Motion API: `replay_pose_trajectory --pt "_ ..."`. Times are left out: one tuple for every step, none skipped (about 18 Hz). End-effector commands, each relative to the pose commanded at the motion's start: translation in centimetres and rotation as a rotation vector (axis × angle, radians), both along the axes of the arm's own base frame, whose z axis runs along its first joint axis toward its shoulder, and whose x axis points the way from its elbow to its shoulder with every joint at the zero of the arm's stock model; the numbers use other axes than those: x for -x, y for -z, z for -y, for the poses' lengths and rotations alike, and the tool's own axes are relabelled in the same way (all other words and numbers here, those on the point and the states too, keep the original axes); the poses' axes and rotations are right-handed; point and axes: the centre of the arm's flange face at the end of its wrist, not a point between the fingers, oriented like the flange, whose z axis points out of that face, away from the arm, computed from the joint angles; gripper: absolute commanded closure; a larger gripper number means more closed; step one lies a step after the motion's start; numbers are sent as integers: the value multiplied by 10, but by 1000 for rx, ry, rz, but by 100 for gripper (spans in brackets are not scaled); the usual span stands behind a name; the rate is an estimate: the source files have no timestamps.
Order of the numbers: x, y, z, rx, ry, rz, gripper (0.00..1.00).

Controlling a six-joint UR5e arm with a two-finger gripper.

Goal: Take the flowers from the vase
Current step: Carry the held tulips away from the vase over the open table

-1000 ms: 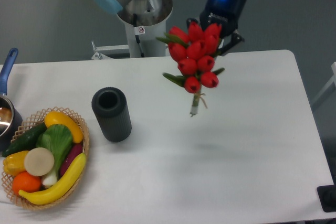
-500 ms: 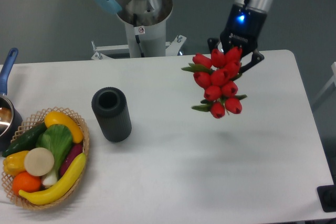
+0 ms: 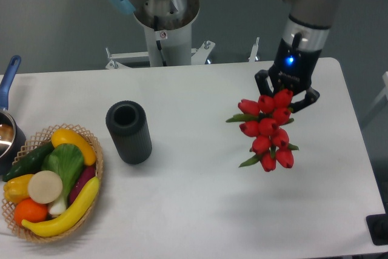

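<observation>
**Red tulips held clear of the vase**

White worktop (image 3: 200, 210) carries everything. Right of centre, the arm's gripper (image 3: 286, 96) has its jaws clenched on the flowers (image 3: 267, 128), which hang over the worktop, well apart from the vase (image 3: 128, 132). Dark grey, the vase stands upright near a wicker basket (image 3: 97, 162) of fruit and vegetables.

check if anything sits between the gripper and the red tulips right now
Nothing visible does. The gripper is shut on the bunch of red tulip flowers, which hangs clear of the short dark grey cylindrical vase on the left.
</observation>
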Motion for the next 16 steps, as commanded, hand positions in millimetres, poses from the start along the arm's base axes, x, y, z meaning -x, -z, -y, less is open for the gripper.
replay_pose_trajectory --pt "0 2 -2 25 2 -7 80" --pt "-2 8 -10 43 12 -8 80" --pt "-2 10 -17 62 21 -15 80" --pt "-1 14 -24 86 30 -23 80" --pt "1 18 -34 116 37 -35 80" --pt "3 21 -46 157 39 -53 80" --pt "4 27 -54 207 38 -68 80" --pt "2 31 -62 241 47 -84 80" --pt "0 34 -68 250 55 -86 80" --pt "0 34 -68 251 55 -87 80" --pt "1 37 -68 255 55 -84 80" --pt "1 38 -69 255 55 -84 80" --pt "1 40 -70 256 57 -83 80" --pt "2 43 -70 258 57 -77 80" --pt "2 44 -72 257 59 -77 80" --pt "2 44 -71 257 58 -77 80"
